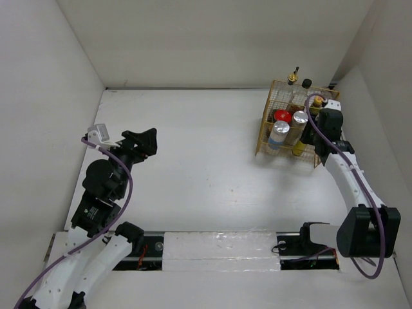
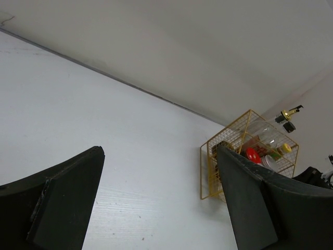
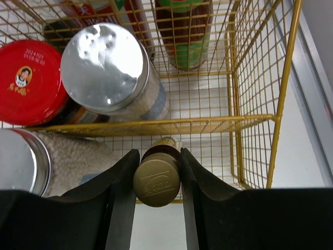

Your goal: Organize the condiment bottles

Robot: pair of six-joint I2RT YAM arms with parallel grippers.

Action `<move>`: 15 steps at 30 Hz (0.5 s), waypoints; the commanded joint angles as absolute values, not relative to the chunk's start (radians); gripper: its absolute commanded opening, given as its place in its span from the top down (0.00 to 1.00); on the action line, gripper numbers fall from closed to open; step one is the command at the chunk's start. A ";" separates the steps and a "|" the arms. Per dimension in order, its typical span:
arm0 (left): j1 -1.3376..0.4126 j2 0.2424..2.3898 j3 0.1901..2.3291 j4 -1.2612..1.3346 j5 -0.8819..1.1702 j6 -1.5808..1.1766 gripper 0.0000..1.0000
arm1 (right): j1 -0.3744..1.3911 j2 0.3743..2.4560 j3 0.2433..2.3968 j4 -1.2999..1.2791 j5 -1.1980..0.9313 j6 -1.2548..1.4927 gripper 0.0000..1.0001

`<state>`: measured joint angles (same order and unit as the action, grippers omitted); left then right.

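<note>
The gold wire basket (image 1: 269, 111) stands at the far right and holds the condiment bottles. In it are the gold-spouted bottle (image 1: 293, 78), the black-capped bottle (image 1: 307, 82), the red-lidded jar (image 1: 282, 116) and two silver-topped cylinders (image 1: 300, 118) (image 1: 280, 127). My right gripper (image 3: 158, 156) is shut on the neck of the small yellow bottle (image 3: 157, 178), upright at the basket's front right section. The right wrist view also shows the jar (image 3: 28, 80), a cylinder (image 3: 104, 62) and the red-labelled bottle (image 3: 99, 13). My left gripper (image 1: 145, 138) is open and empty at the left.
The basket (image 3: 156, 125) has a wire divider just beyond the held bottle. The basket (image 2: 229, 156) also shows far off in the left wrist view. White walls close the table at the back and both sides, and the right wall is close to the basket.
</note>
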<state>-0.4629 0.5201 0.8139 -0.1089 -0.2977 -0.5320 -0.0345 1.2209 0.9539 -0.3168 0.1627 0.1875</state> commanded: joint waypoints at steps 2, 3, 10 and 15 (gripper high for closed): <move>-0.463 0.531 0.827 -0.067 -0.287 -0.518 0.15 | -0.054 1.256 0.959 -0.206 0.137 0.189 0.65; -0.463 0.531 0.827 -0.067 -0.287 -0.518 0.15 | -0.054 1.256 0.959 -0.206 0.137 0.189 0.63; -0.463 0.540 0.827 -0.067 -0.287 -0.518 0.13 | -0.054 1.235 0.948 -0.196 0.127 0.198 0.34; -0.463 0.561 0.836 -0.067 -0.287 -0.509 0.08 | -0.054 1.148 0.959 -0.196 0.080 0.207 0.21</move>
